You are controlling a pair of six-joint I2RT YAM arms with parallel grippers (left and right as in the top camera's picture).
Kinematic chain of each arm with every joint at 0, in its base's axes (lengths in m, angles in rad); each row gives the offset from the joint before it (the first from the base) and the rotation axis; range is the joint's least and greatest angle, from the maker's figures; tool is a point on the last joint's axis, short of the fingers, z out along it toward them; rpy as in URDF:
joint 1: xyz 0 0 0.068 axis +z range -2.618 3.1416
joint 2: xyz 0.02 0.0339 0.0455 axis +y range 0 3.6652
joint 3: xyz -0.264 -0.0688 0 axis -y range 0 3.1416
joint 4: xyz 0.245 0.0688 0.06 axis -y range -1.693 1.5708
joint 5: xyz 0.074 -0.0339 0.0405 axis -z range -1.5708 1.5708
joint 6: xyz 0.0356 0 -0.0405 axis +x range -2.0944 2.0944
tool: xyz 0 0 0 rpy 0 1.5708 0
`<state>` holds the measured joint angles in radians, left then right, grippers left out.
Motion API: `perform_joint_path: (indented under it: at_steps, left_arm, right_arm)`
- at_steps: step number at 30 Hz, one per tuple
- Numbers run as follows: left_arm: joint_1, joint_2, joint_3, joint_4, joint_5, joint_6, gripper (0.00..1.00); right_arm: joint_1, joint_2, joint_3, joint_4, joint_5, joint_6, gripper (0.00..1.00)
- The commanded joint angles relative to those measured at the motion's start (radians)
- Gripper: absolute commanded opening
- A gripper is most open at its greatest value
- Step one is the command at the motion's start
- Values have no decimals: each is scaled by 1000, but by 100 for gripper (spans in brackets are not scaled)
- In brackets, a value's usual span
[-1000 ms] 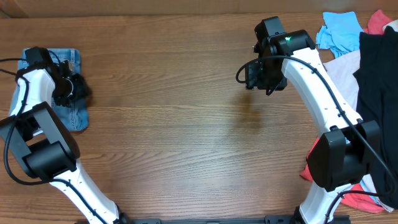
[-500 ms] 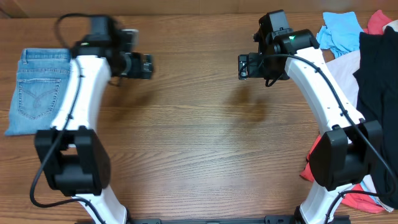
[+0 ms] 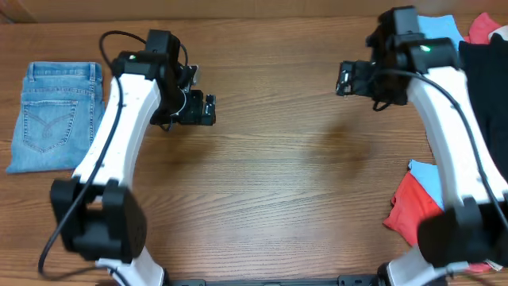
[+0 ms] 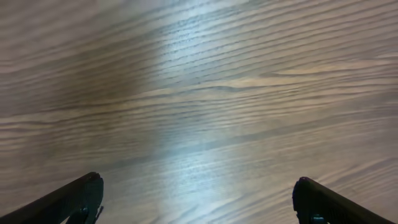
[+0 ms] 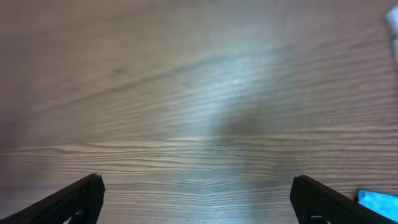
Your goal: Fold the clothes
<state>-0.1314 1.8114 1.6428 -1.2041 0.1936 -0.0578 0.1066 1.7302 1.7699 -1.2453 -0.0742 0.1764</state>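
The light blue denim jeans (image 3: 55, 116) lie folded into a neat rectangle at the far left of the table, back pocket up, waistband toward the back. My left gripper (image 3: 205, 110) is open and empty, well to the right of the jeans, above bare wood; its fingertips (image 4: 198, 198) are spread wide in the left wrist view. My right gripper (image 3: 347, 78) is open and empty over the table's back right; its fingers (image 5: 198, 198) frame only bare wood in the right wrist view.
A pile of other garments sits at the right edge: a sky-blue thin garment (image 3: 438, 25), a black one (image 3: 484, 87), a red one (image 3: 417, 210) and a white one. A blue scrap (image 5: 377, 202) shows low right in the right wrist view.
My left arm let go of the jeans and swung right to the table's middle left. My right arm moved right, toward the garment pile. The jeans stay folded at the left.
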Motion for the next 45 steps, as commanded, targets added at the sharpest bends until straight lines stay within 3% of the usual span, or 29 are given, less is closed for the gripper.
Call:
perform_joint_path:
  at_steps: [1, 5, 11, 14, 17, 27, 34, 45]
  left_arm:
    - [-43, -216, -67, 34, -100, -47, 100]
    - [-101, -459, -266, 182, -149, -47, 100]
    - [-129, -926, -672, 498, -198, -92, 100]
    - [-130, -1094, -793, 582, -269, -106, 100]
    - [-130, -1214, -858, 583, -282, -106, 100]
    - [-130, -1269, -872, 283, -282, -106, 100]
    - [-130, -1268, -872, 155, -282, -106, 100]
    - [-130, -1268, -872, 138, -282, -106, 100]
  right_arm:
    - [7, -172, -45, 18, -5, 14, 100]
    - [7, -366, -199, 107, -5, 19, 100]
    - [18, -828, -659, 433, 16, 22, 100]
    - [17, -1018, -844, 547, 59, 22, 100]
    - [18, -1166, -972, 533, 58, 22, 100]
    - [18, -1234, -1031, 121, 55, 29, 100]
    - [17, -1234, -1031, 125, 55, 29, 100]
    - [16, -1307, -1033, 122, 55, 29, 100]
